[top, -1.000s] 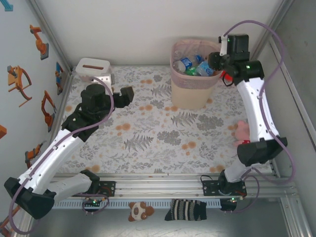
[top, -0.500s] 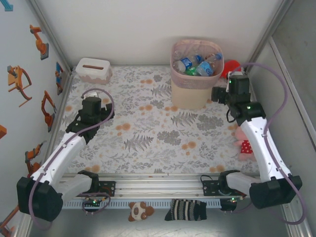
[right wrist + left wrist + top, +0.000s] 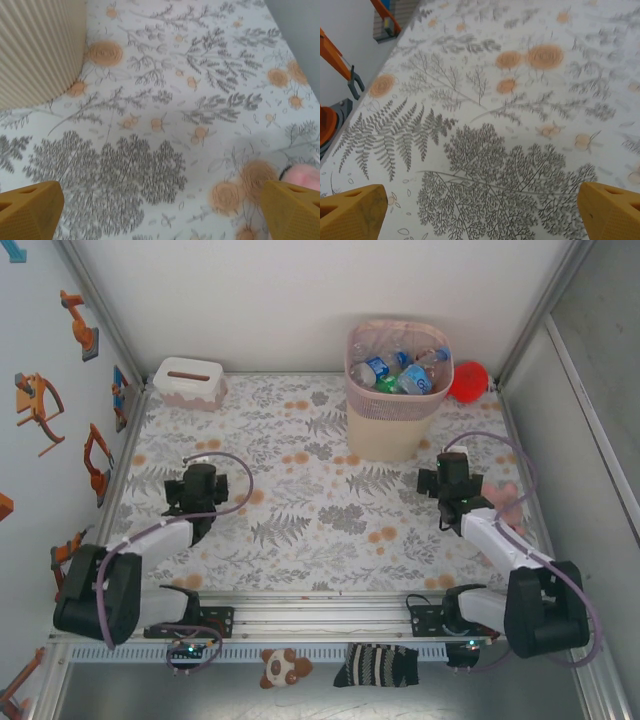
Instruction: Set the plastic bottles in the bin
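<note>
The pink-beige bin (image 3: 395,430) stands at the back of the table, and several plastic bottles (image 3: 392,374) lie inside it with blue labels showing. Its ribbed wall (image 3: 35,50) fills the upper left of the right wrist view. My left gripper (image 3: 197,487) is low over the patterned cloth at the left; its yellow fingertips (image 3: 351,212) stand far apart with only cloth between them. My right gripper (image 3: 452,478) is low in front of the bin, to its right, open, with yellow fingertips (image 3: 290,210) wide and nothing held.
A white tissue box (image 3: 188,381) sits at the back left. A red balloon-like toy (image 3: 468,381) lies behind the bin on the right. A pink plush toy (image 3: 505,502) (image 3: 302,176) lies beside my right gripper. Metal walls frame the table.
Both arms have drawn back from the far side toward their bases and dropped low. My right gripper left the bin's mouth; my left gripper came away from the tissue box.
</note>
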